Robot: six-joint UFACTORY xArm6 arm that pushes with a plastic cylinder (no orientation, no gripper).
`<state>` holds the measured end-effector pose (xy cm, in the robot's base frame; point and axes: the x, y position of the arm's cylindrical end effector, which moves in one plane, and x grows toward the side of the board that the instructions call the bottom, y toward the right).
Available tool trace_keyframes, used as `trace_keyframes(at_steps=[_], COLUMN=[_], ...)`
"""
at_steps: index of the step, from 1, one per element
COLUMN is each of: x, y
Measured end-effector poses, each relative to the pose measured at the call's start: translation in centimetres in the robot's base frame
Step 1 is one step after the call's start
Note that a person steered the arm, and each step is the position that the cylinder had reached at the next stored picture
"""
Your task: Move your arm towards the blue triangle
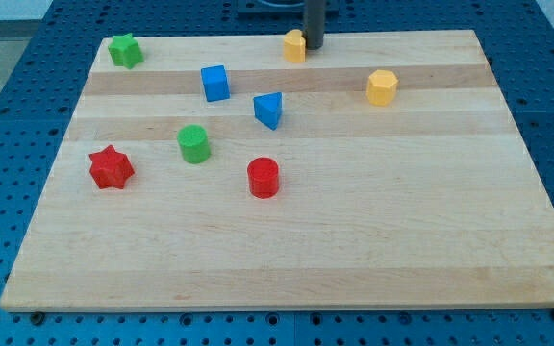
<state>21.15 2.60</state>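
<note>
Sitting below my tip (313, 47) and slightly toward the view's left, well apart from it: blue triangle (269, 110). Blue cube (215, 83) just left of that triangle. Touching or nearly touching the tip's left side: yellow block (294, 45). No fingers here, just a bare rod.

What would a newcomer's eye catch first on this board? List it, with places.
First, the dark rod at the view's top, my tip right beside a yellow block at the wooden board's far edge. Then the bright cluster left of centre: blue cube, blue triangle, green cylinder, red cylinder and red star. A green star sits at the top left, a yellow hexagonal block alone on the right.
</note>
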Motion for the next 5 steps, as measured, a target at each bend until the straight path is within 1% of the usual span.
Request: trace_keyframes(at_steps=[1,2,3,4,5], x=[0.2,1.8,1.9,2.2,3.9], y=[-0.5,0.8,0.8,2.2,9.0])
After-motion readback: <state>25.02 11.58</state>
